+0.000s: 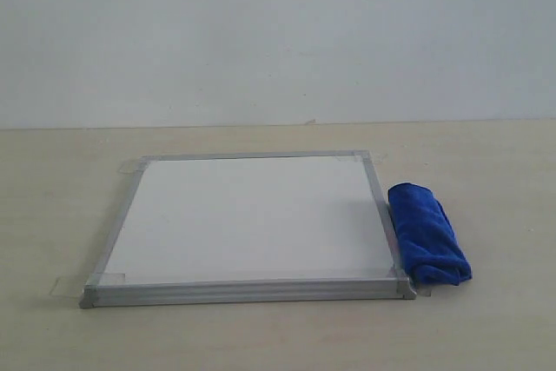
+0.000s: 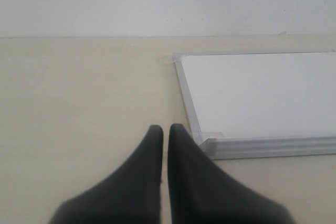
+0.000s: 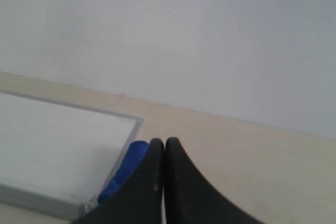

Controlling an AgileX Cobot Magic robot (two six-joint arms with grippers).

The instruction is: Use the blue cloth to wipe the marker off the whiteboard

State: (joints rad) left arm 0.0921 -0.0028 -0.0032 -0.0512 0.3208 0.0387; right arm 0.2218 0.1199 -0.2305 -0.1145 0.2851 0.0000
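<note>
Whiteboard (image 1: 248, 219) lying flat, tape tabs (image 1: 130, 165) pinning its corners, likely against sliding; no marker showing on it. Blue cloth (image 1: 427, 234) resting against its right frame (handy for that arm). Left gripper (image 2: 165, 128) and right gripper (image 3: 164, 141) hanging pinched together, gripping nothing.

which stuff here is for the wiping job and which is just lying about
For the job: whiteboard, no marker lines visible on it; blue cloth beside its right edge.
Just there: table; wall.
</note>
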